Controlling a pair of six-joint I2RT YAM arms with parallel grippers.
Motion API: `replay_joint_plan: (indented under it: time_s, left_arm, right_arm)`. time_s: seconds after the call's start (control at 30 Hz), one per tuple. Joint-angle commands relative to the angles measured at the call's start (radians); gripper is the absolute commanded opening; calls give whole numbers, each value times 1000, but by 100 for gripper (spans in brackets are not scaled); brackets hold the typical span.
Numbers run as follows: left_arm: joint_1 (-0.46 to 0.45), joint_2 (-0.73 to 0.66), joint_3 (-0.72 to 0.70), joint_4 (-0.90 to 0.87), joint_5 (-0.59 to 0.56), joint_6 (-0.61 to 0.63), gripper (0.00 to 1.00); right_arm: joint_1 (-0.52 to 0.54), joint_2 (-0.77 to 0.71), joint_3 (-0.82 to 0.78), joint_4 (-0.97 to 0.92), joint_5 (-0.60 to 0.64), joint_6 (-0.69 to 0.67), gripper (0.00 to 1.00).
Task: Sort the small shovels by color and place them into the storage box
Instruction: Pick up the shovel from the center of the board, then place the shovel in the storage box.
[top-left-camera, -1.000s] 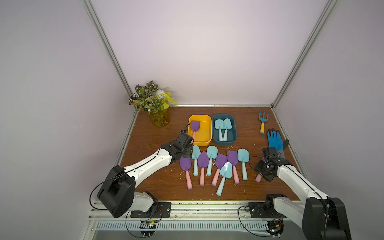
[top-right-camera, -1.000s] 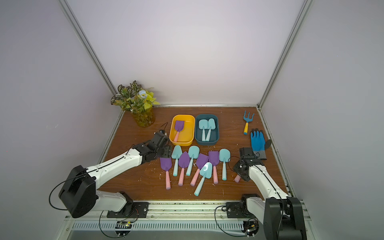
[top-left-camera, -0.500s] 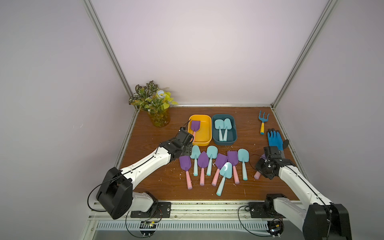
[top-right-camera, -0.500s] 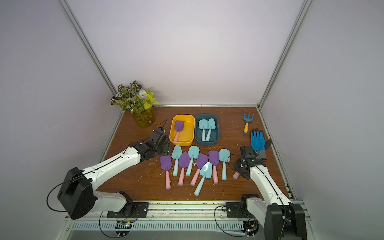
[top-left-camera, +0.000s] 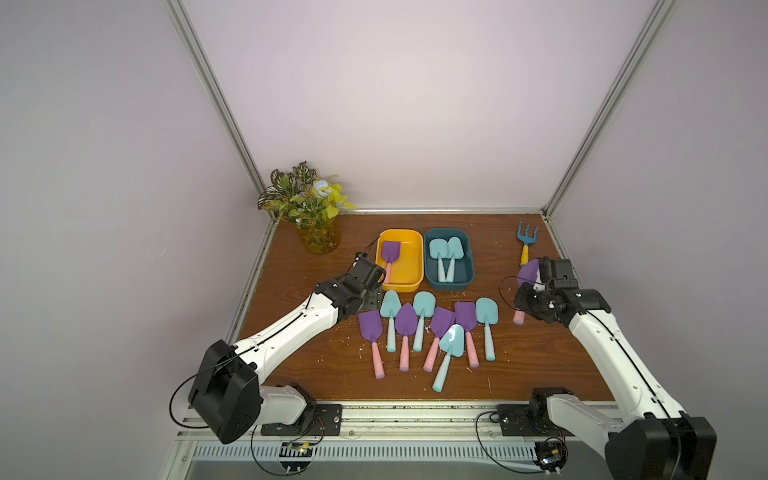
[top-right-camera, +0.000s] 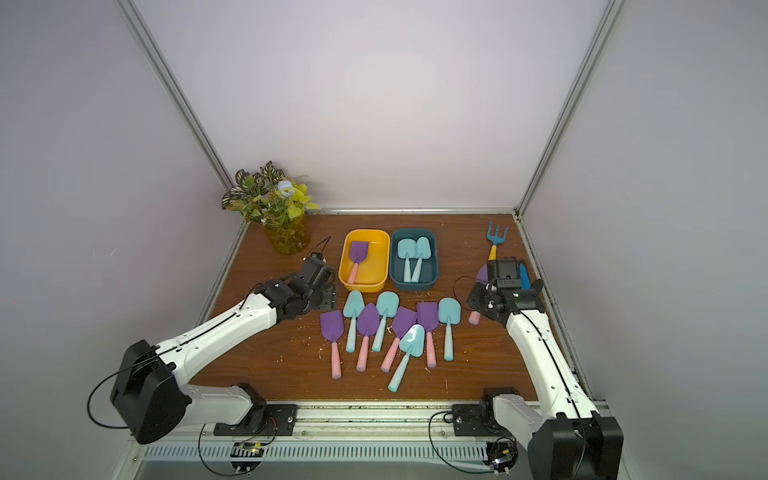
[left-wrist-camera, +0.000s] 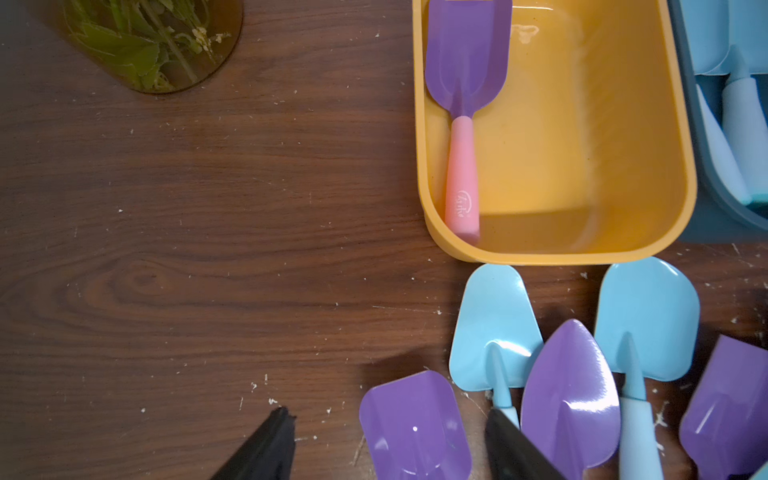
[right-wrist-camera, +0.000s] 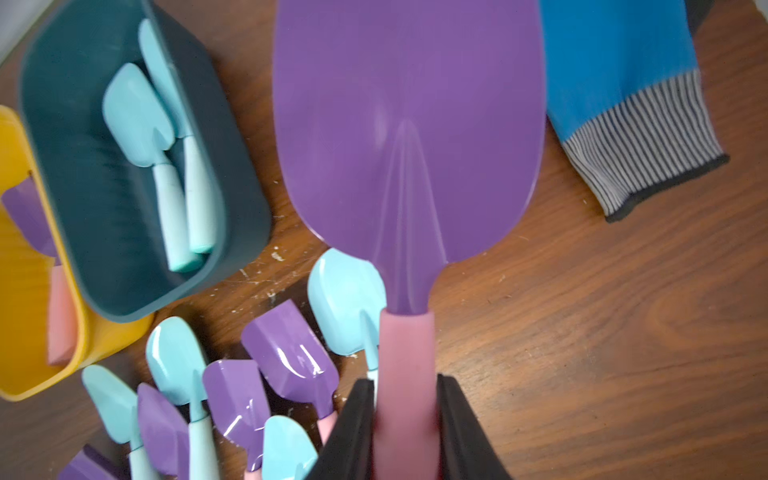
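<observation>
Eight loose shovels (top-left-camera: 423, 305) lie between the two grippers in both top views, yellow box (top-left-camera: 401, 287) and teal box (top-left-camera: 451, 286) beyond them. Left wrist: left gripper (left-wrist-camera: 388, 419) gapes wide, a purple blade (left-wrist-camera: 415, 432) under the gap. Right wrist: right gripper (right-wrist-camera: 403, 399) clamps a purple shovel (right-wrist-camera: 409, 124) by its pink handle.

Purple shovel (top-left-camera: 527, 274) partly behind right arm (top-left-camera: 602, 345)

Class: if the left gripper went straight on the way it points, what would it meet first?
Probably the purple shovel blade lying between the open jaws of the left gripper; depth is unclear.
</observation>
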Motion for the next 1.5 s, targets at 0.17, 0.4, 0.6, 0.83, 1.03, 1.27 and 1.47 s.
replay_joint_plan:
  time_s: [0.17, 0.4, 0.6, 0.83, 1.03, 1.27, 1.47]
  left_arm:
    - [12, -40, 4, -57, -44, -51, 74]
    - [18, -61, 2, -78, -49, -45, 75]
    - [85, -105, -27, -78, -13, -32, 75]
    - [146, -136, -64, -66, 24, 1, 76]
    - [172, -136, -97, -35, 60, 18, 76]
    - [189, -122, -114, -3, 82, 32, 76]
    - [204, -112, -122, 14, 97, 43, 76]
  right_arm:
    - [219, 165, 297, -40, 54, -6, 0]
    - [407, 405, 544, -40, 78, 50, 0]
    - [506, 616, 755, -53, 85, 79, 0]
    - [571, 833, 960, -59, 76, 103, 0]
    - [604, 1005, 1145, -105, 106, 118, 0]
    - [619, 1156, 1307, -127, 113, 145, 0]
    - [619, 1231, 1361, -123, 110, 170, 0]
